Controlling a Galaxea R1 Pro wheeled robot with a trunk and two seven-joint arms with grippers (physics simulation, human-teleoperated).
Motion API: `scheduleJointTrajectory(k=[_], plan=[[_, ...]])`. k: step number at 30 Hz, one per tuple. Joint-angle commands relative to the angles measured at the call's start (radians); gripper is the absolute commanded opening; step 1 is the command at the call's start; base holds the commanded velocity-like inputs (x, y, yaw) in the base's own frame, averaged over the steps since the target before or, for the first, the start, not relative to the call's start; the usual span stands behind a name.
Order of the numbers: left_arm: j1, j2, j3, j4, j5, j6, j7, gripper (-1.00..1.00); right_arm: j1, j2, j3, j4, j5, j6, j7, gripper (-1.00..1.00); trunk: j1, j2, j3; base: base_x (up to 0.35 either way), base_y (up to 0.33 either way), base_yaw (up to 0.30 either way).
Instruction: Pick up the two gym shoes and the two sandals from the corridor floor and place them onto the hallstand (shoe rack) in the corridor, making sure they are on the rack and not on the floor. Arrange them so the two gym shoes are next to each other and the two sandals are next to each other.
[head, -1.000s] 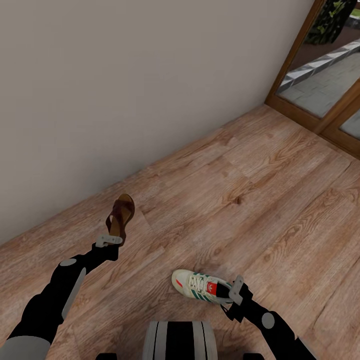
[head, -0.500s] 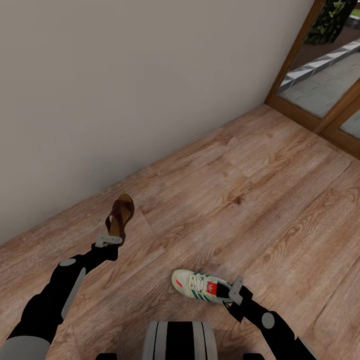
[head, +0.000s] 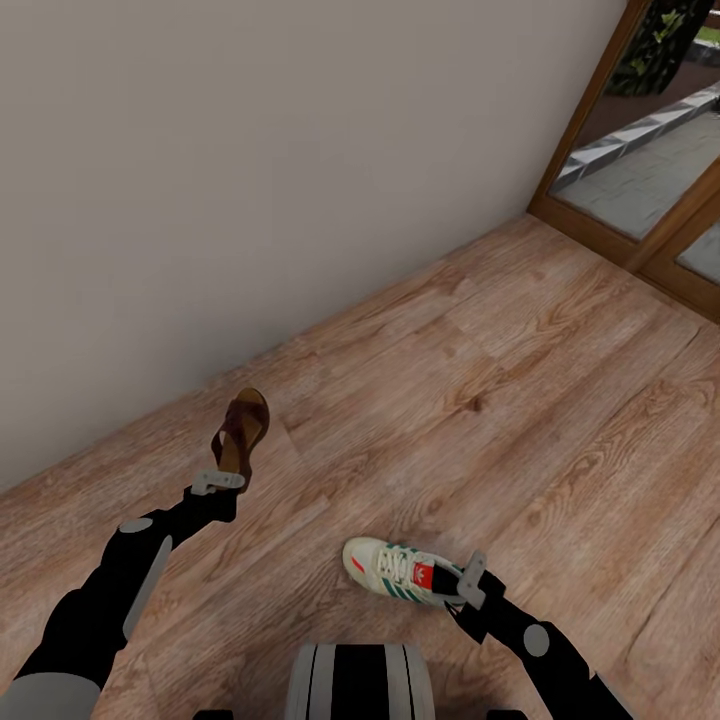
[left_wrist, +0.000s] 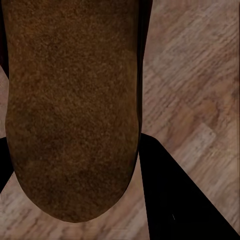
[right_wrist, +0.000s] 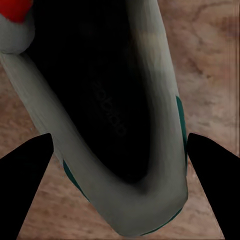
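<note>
A dark-brown sandal with a tan footbed sticks out from my left gripper, which is shut on its heel end above the wood-plank floor. A white gym shoe with teal stripes and a red tongue is held at its heel by my right gripper. In the right wrist view the shoe's dark opening lies between the two fingers. The other shoe, the other sandal and the hallstand are out of view.
A plain beige wall runs diagonally close ahead on the left. A wood-framed glass door stands at the far right, with paving outside. Open plank floor stretches between the wall and the door.
The whole head view has shifted slightly, so the camera moved. Both arms keep their pose, with the sandal and the gym shoe still held.
</note>
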Motion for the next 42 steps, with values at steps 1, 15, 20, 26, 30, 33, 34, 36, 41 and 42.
scheduleJointTrajectory(k=[1,15,20,26,30,33,34,36,41,42], plan=[[0.000,0.000,0.002,-0.001,0.000,0.007,-0.007,-1.00,0.000,0.000,0.000,-0.003,0.011,-0.005,0.001,-1.00,-0.001,0.000,0.003,0.000,0.000,0.000],[0.117,0.002,0.006,0.018,-0.007,-0.001,0.000,-1.00,0.000,0.000,-0.084,-0.064,-0.079,-0.003,0.003,-1.00,-0.007,0.003,0.058,0.000,0.000,0.000],[0.159,0.004,0.007,0.054,-0.007,-0.075,0.004,-1.00,0.000,0.000,-0.207,-0.055,-0.228,-0.003,0.004,-1.00,-0.009,0.004,0.077,0.000,0.000,0.000],[0.169,-0.003,0.007,0.237,-0.004,-0.254,0.088,-1.00,0.000,0.008,-0.234,0.026,-0.314,-0.005,0.002,-1.00,-0.012,0.006,0.100,0.000,0.000,0.000],[0.169,-0.006,0.007,0.332,-0.001,-0.362,0.129,-1.00,0.000,0.009,-0.241,0.098,-0.330,-0.005,0.002,-1.00,-0.014,0.007,0.116,0.000,0.000,0.000],[0.169,-0.008,0.008,0.401,0.003,-0.438,0.160,-1.00,0.000,0.010,-0.276,0.143,-0.360,-0.008,-0.007,-1.00,-0.015,0.008,0.127,0.000,0.000,0.000],[0.169,-0.008,0.008,0.441,0.005,-0.479,0.178,-1.00,0.000,0.009,-0.303,0.170,-0.372,-0.010,-0.031,-1.00,-0.015,0.008,0.131,0.000,0.000,0.000],[0.169,-0.009,0.009,0.531,0.009,-0.571,0.218,-1.00,0.000,0.009,-0.333,0.213,-0.379,-0.032,-0.098,-1.00,-0.016,0.008,0.139,0.000,0.000,0.000],[0.169,-0.010,0.009,0.701,0.017,-0.733,0.293,-1.00,0.001,0.007,-0.352,0.301,-0.384,-0.169,-0.150,-1.00,-0.019,0.009,0.158,0.000,0.000,0.000],[0.169,-0.010,0.009,0.715,0.019,-0.743,0.297,-1.00,0.001,0.007,-0.353,0.309,-0.384,-0.181,-0.152,-1.00,-0.019,0.010,0.162,0.000,0.000,0.000]])
